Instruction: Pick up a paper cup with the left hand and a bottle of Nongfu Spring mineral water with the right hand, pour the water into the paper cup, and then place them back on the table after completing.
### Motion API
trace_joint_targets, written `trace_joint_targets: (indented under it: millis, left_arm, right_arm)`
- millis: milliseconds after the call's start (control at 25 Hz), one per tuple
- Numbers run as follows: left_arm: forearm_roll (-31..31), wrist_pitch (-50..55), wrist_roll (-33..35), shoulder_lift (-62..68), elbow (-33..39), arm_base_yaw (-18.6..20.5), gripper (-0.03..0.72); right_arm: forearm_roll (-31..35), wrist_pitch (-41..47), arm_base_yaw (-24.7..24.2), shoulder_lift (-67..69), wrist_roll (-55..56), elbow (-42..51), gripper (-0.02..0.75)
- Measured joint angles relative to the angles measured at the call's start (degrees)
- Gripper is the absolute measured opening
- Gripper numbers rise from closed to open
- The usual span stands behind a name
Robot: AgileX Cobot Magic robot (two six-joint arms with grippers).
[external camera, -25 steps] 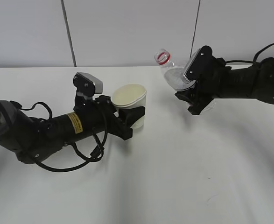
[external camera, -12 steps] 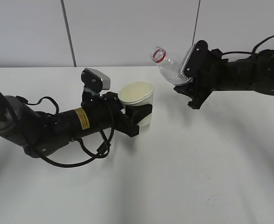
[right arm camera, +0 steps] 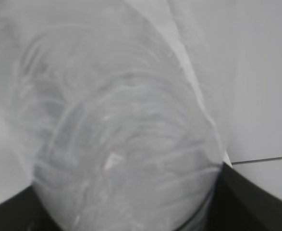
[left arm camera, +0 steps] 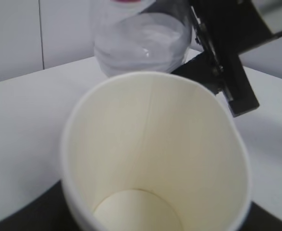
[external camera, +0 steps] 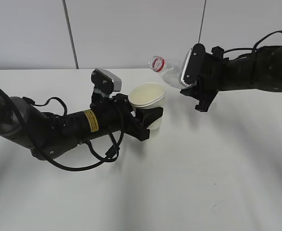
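Tabletop [external camera: 203,183]: bare white. Left hand [external camera: 148,118]: carried rightward since a second ago, jaws partly spread, clamped on paper cup [external camera: 149,103], held upright, empty. Right hand [external camera: 196,91]: jaws gripped round bottle [external camera: 167,72], now tipped further, mouth nearing cup rim. Pour judged imminent.
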Motion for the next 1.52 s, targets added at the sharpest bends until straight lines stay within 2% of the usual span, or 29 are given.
trace_joint_targets:
  millis: [480,1520]
  left_arm:
    - [-1.17,0.32,0.0,0.0,0.0,0.0,0.394]
    - [-2.35,1.14,0.0,0.0,0.0,0.0,0.393]
  right_arm:
    - [-0.46,2.92,0.0,-0.5,-5.41,-1.11,0.458]
    - [-10.17,7.05,0.28,-0.95,-5.93,-4.52,0.458]
